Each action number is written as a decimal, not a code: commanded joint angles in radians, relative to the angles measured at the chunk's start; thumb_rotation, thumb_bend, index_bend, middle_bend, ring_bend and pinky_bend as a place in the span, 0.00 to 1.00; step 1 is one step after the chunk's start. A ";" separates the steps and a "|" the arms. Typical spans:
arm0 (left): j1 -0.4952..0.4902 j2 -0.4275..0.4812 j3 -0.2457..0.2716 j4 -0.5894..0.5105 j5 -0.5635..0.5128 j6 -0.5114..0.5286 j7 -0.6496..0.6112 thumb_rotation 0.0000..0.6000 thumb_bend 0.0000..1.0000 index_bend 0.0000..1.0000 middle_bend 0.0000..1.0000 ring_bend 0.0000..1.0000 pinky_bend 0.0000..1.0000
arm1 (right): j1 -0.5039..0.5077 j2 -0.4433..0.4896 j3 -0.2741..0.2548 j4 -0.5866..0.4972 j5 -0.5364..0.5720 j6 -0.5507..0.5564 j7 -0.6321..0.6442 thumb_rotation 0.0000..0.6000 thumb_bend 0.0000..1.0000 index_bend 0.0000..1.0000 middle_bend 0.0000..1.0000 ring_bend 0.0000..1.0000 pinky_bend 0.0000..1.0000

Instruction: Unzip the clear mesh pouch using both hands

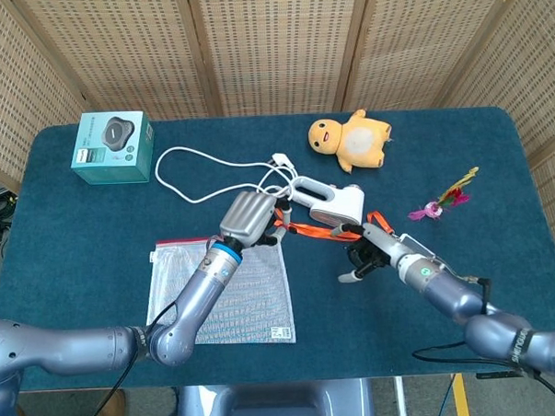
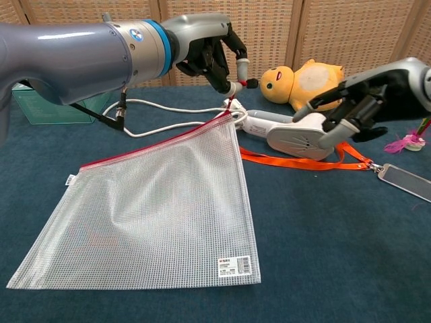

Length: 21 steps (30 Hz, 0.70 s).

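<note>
The clear mesh pouch (image 2: 161, 202) with a red zipper edge (image 2: 155, 142) lies on the blue table, its far right corner raised off the cloth. My left hand (image 2: 212, 57) pinches the zipper pull at that corner and holds it up. In the head view the left hand (image 1: 248, 217) sits above the pouch (image 1: 235, 293). My right hand (image 2: 357, 108) hovers to the right of the raised corner, fingers apart and holding nothing. From above, the right hand (image 1: 367, 250) shows just right of the pouch, over the lanyard.
A white handheld device (image 2: 296, 134) and an orange lanyard (image 2: 303, 161) with a clear badge (image 2: 404, 182) lie under and behind the hands. White cable (image 1: 193, 170), teal box (image 1: 114, 146), yellow plush (image 1: 353, 140) and feather toy (image 1: 448, 199) sit farther back.
</note>
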 commanded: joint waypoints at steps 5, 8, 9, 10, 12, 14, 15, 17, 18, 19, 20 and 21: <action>-0.003 0.004 0.000 -0.005 0.005 0.001 -0.031 1.00 0.68 0.87 0.98 1.00 1.00 | 0.167 -0.098 -0.072 0.074 0.225 0.042 -0.010 1.00 0.14 0.28 0.85 0.87 0.95; -0.005 0.002 0.006 0.000 0.014 0.003 -0.039 1.00 0.68 0.87 0.98 1.00 1.00 | 0.207 -0.125 -0.088 0.085 0.297 0.059 -0.011 1.00 0.15 0.29 0.85 0.87 0.96; -0.005 -0.001 0.007 0.004 0.016 0.003 -0.046 1.00 0.68 0.87 0.98 1.00 1.00 | 0.223 -0.138 -0.095 0.091 0.324 0.066 -0.012 1.00 0.15 0.30 0.85 0.87 0.96; -0.005 -0.003 0.007 0.005 0.016 0.003 -0.052 1.00 0.68 0.87 0.98 1.00 1.00 | 0.235 -0.147 -0.101 0.095 0.340 0.073 -0.017 1.00 0.15 0.30 0.85 0.87 0.96; -0.005 -0.006 0.005 0.008 0.017 0.001 -0.067 1.00 0.68 0.87 0.98 1.00 1.00 | 0.257 -0.169 -0.115 0.107 0.365 0.097 -0.034 1.00 0.15 0.31 0.86 0.88 0.96; -0.003 -0.008 0.005 0.008 0.020 -0.001 -0.082 1.00 0.68 0.88 0.98 1.00 1.00 | 0.276 -0.191 -0.123 0.118 0.398 0.121 -0.046 1.00 0.16 0.32 0.86 0.88 0.96; -0.002 -0.009 0.006 0.008 0.021 -0.001 -0.087 1.00 0.68 0.88 0.98 1.00 1.00 | 0.283 -0.199 -0.123 0.123 0.413 0.128 -0.048 1.00 0.16 0.34 0.86 0.88 0.96; 0.000 -0.009 0.009 0.007 0.029 0.003 -0.095 1.00 0.68 0.87 0.98 1.00 1.00 | 0.296 -0.217 -0.118 0.136 0.449 0.141 -0.046 1.00 0.17 0.36 0.87 0.88 0.96; 0.001 -0.009 0.010 0.005 0.031 0.004 -0.099 1.00 0.68 0.87 0.98 1.00 1.00 | 0.301 -0.223 -0.117 0.141 0.461 0.146 -0.049 1.00 0.18 0.37 0.87 0.88 0.96; 0.003 -0.008 0.010 0.002 0.033 0.005 -0.105 1.00 0.68 0.87 0.98 1.00 1.00 | 0.306 -0.230 -0.115 0.145 0.475 0.151 -0.051 1.00 0.19 0.38 0.87 0.88 0.96; 0.004 -0.007 0.010 -0.001 0.035 0.005 -0.109 1.00 0.68 0.87 0.98 1.00 1.00 | 0.309 -0.234 -0.111 0.147 0.485 0.153 -0.051 1.00 0.20 0.39 0.87 0.89 0.96; 0.004 -0.006 0.010 -0.002 0.037 0.006 -0.111 1.00 0.68 0.87 0.98 1.00 1.00 | 0.310 -0.237 -0.108 0.148 0.493 0.153 -0.049 1.00 0.20 0.40 0.87 0.89 0.96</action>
